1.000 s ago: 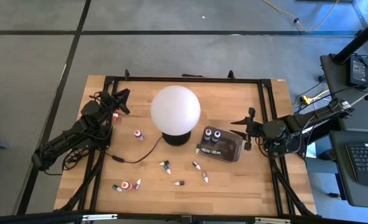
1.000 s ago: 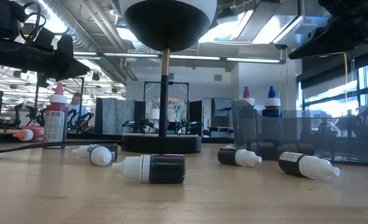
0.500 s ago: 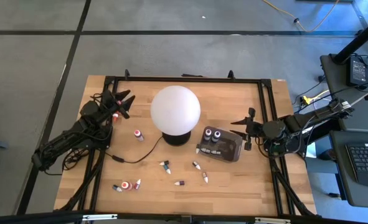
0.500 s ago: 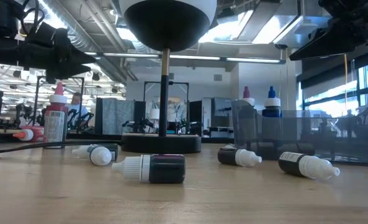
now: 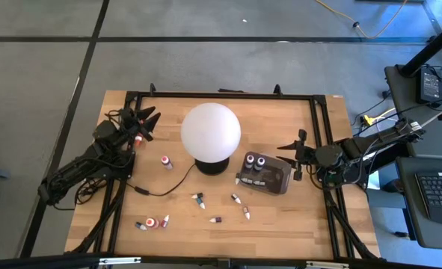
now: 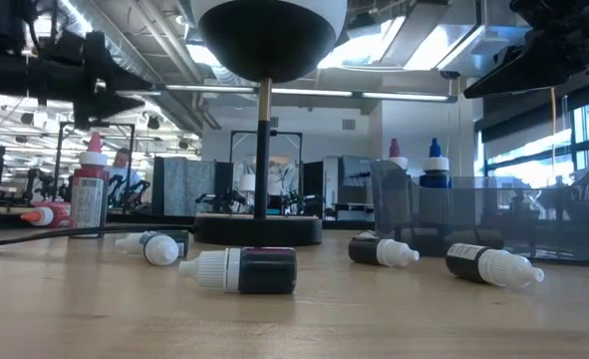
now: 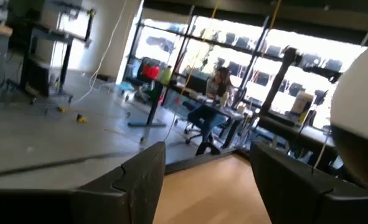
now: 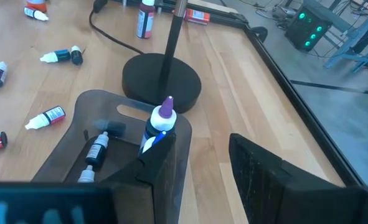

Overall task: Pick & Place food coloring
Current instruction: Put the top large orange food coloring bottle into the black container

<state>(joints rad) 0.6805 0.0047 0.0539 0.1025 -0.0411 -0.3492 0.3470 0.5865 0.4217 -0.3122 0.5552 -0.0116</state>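
left fingers point(image 5: 147, 117) spread, empty — above red bottle point(image 5: 138, 140) | right fingers point(image 5: 301, 155) parted — beside tray point(image 5: 277, 179)

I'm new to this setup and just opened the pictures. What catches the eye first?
The big white globe lamp stands mid-table, dwarfing everything. Tiny food coloring bottles lie scattered on the wood in front of it, and two stand in the dark tray beside its base. The left gripper hangs open at the table's far-left corner.
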